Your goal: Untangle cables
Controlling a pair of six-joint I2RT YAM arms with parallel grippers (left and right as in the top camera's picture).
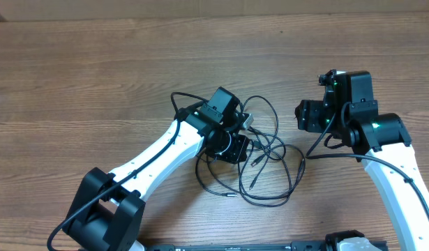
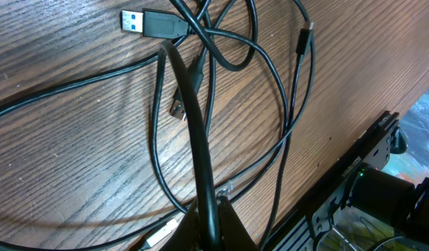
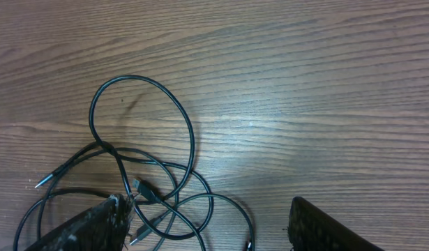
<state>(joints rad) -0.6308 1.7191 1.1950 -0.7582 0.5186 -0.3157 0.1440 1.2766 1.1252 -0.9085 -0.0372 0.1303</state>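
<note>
The thin black cables lie in tangled loops on the wooden table between my arms. My left gripper sits over the left side of the tangle and is shut on one cable strand, which runs from its fingers up toward a USB plug. More loops and small plugs lie around it. My right gripper hovers right of the tangle, open and empty. In the right wrist view the cable loops lie to the left of and between the spread fingers.
The wooden table stretches far to the left and back. The table's front edge and dark equipment below it show in the left wrist view. Thicker arm cables run along my right arm.
</note>
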